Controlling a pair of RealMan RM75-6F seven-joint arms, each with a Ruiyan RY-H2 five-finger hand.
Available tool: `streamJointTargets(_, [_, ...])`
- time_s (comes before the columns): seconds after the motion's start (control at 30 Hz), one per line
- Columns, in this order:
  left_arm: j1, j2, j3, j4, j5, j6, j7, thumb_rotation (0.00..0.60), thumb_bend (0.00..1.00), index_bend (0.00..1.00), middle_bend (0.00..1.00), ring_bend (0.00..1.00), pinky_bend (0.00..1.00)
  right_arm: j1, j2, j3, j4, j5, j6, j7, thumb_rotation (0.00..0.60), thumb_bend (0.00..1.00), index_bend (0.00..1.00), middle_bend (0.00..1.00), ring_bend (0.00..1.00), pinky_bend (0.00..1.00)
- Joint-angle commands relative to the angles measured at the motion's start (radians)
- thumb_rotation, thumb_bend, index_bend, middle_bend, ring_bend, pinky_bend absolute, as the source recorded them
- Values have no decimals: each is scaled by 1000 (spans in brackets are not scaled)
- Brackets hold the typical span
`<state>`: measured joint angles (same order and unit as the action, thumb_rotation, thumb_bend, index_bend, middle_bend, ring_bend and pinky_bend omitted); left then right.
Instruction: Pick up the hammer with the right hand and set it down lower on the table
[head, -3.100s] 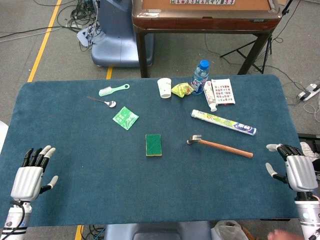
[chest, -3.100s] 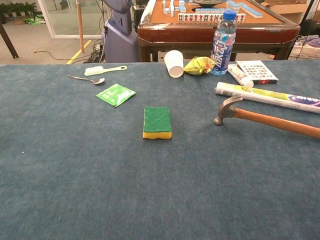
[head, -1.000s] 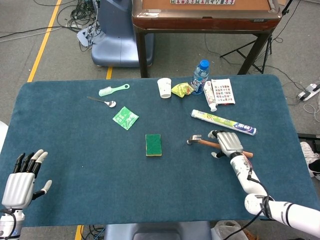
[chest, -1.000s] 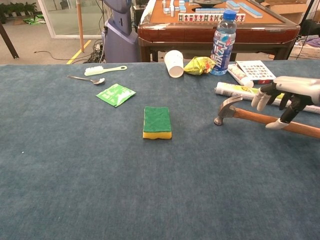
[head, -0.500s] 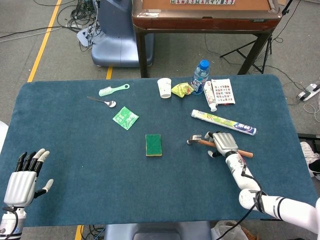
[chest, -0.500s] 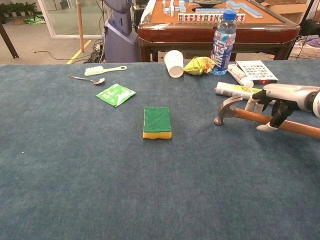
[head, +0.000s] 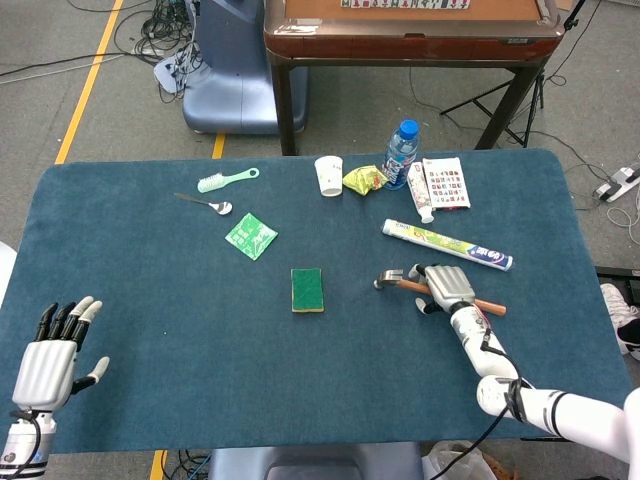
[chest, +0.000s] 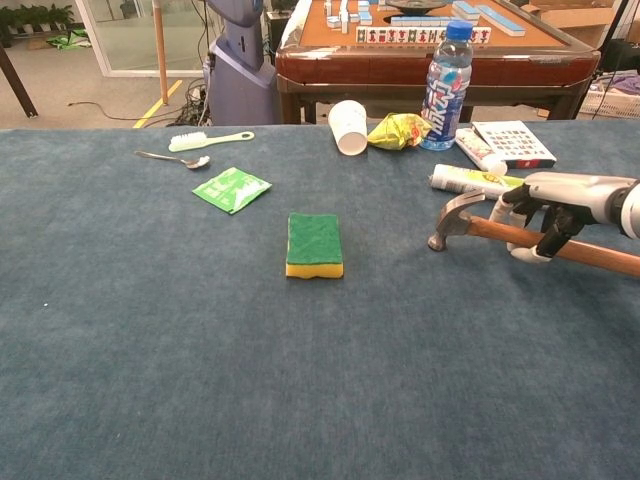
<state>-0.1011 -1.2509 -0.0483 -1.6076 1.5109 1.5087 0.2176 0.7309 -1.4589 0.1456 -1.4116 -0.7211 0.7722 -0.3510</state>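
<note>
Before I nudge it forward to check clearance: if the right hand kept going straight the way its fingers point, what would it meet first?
Probably the hammer's handle; the right hand sits over the wooden handle, fingers curled across it. Depth is unclear.

Right hand reaches the hammer

The right hand (head: 450, 287) has come in from the tabletop's right edge and now curls over the hammer (head: 400, 283) handle near the head; the left hand (head: 50, 350) sits much higher.

Robot lab or test room: blue-clothed table (head: 150, 300), floor cables (head: 150, 30), mahjong table (head: 410, 30) behind.
</note>
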Motion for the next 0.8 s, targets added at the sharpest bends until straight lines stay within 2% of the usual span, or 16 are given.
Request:
streamJointTargets(0.03, [-1, -2, -1, 2, -2, -2, 0, 600, 221, 113, 108, 77, 0, 2, -1, -2, 3, -3, -2, 5, 600, 409, 311, 426, 222, 314])
streamJointTargets(0.23, [-3, -6, -1, 5, -6, -5, 3, 600, 221, 114, 108, 77, 0, 4, -3, -9, 10, -10, -3, 17, 600, 430, 315, 429, 223, 314])
streamJointTargets(0.8, [-1, -8, 0, 9, -14, -6, 7, 600, 221, 114, 108, 77, 0, 11, -16, -19, 36, -31, -9, 45, 600, 623, 343, 442, 237, 314])
